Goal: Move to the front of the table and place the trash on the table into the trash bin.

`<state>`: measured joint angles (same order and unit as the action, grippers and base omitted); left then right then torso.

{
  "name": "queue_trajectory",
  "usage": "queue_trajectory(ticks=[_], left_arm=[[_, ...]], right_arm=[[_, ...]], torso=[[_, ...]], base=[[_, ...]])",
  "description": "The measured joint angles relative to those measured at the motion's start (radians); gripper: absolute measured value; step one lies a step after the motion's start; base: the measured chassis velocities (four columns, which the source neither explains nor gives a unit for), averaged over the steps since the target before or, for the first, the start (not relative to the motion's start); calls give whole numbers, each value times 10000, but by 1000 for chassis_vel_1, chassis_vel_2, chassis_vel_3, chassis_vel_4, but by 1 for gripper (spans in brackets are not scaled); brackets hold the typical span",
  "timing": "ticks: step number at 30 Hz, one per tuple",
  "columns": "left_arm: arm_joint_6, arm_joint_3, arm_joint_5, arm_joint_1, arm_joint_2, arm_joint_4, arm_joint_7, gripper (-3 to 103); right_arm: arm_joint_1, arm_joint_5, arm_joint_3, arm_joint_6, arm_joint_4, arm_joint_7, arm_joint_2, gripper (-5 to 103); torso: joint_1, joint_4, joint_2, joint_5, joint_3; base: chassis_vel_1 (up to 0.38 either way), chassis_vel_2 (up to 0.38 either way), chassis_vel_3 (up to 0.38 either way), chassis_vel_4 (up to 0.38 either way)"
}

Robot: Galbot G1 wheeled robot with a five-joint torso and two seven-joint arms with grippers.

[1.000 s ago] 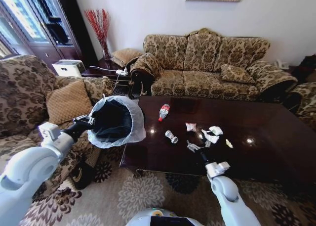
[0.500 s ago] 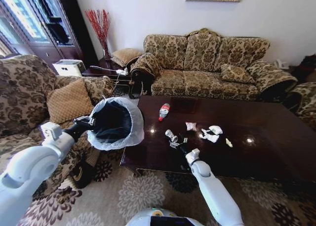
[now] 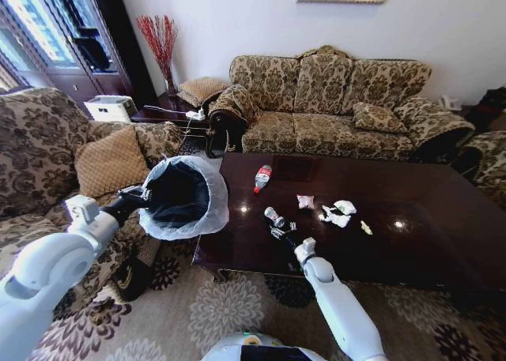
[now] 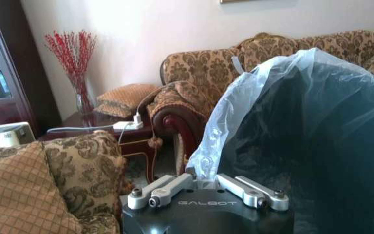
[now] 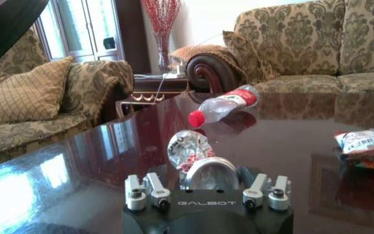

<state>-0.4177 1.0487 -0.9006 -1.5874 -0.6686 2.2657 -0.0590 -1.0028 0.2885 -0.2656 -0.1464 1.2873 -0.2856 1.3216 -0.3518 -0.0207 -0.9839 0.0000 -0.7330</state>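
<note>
The crushed silver can (image 3: 273, 217) lies on its side on the glossy dark counter (image 3: 443, 250), toward the counter's near-left part, at about 11 o'clock from the right pincer (image 3: 281, 231). In the right wrist view the can (image 5: 192, 152) sits directly ahead of that pincer (image 5: 206, 185), its round end between the fingers, which stand apart on either side of it; whether they already touch the metal cannot be told.

At 12 o'clock from the can, well apart, the clear bottle (image 3: 262, 177) with red label and cap lies on its side, cap toward the robot. At 2 o'clock from the can is a small wrapper (image 3: 305, 201); farther along at 3 o'clock lie the crumpled white tissues (image 3: 338, 213), and beyond them a small yellowish scrap (image 3: 367, 228).

At 9 o'clock from the can, just off the counter's left end, the trash bin (image 3: 180, 197) is held in the air, tilted so its mouth faces up and toward the robot. The left pincer (image 3: 134, 193) is clamped on its rim, and the left wrist view shows the fingers (image 4: 174, 187) closed on the whitish bag's edge (image 4: 239, 112).

A patterned sofa (image 3: 340, 100) stands at 12 o'clock beyond the counter, and an armchair with a gold cushion (image 3: 111, 159) is at 9 o'clock.
</note>
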Motion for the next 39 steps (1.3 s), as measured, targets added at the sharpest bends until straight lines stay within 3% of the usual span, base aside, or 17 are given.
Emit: queue_trajectory(ticks=[3, 11, 16, 20, 27, 33, 36, 38, 39], left_arm=[[23, -70, -5, 41, 22, -53, -69, 0], [28, -115, -83, 61, 250, -162, -165, 0], [15, 15, -368, 19, 836, -417, -225, 0], [-76, 334, -1168, -87, 1841, -834, -346, 0], [-77, 157, -1343, 187, 2268, -1049, -440, 0], [-91, -43, -1209, 153, 2041, -842, -440, 0], [-97, -61, -1162, 143, 1949, -795, -435, 0], [-100, -61, -1160, 141, 1940, -786, -435, 0], [-108, -64, -1149, 128, 1921, -767, -422, 0]], right_arm=[[-61, 11, -61, 37, 61, 70, -5, 61], [-247, 132, -205, 49, 303, 100, -151, 46], [-449, 285, -401, 44, 662, 132, -229, 35], [-864, 815, -775, 64, 1772, 162, -494, 23], [-1455, 966, -1143, -81, 2210, 17, -627, 3], [-1521, 950, -1362, -198, 2016, 92, -518, 0], [-1344, 778, -1459, -342, 1749, 109, -516, 16], [-1315, 777, -1459, -344, 1740, 103, -527, 16], [-1216, 777, -1453, -333, 1713, 87, -576, 27]], torso=[[-2, 0, 0, 0, -1], [-1, -1, 0, -1, 0], [-2, 1, 0, -1, -1], [-2, -1, -1, 0, 0], [-3, 1, 0, 0, 0], [-1, 0, -1, 0, 0], [-2, -2, -1, 0, 0], [-2, -2, 0, 0, 0], [-3, -1, -1, 0, 0]], base=[[0, 0, 0, 0], [0, 0, 0, 0], [0, 0, 0, 0], [0, 0, 0, 0], [0, 0, 0, 0], [0, 0, 0, 0], [0, 0, 0, 0], [0, 0, 0, 0], [0, 0, 0, 0]])
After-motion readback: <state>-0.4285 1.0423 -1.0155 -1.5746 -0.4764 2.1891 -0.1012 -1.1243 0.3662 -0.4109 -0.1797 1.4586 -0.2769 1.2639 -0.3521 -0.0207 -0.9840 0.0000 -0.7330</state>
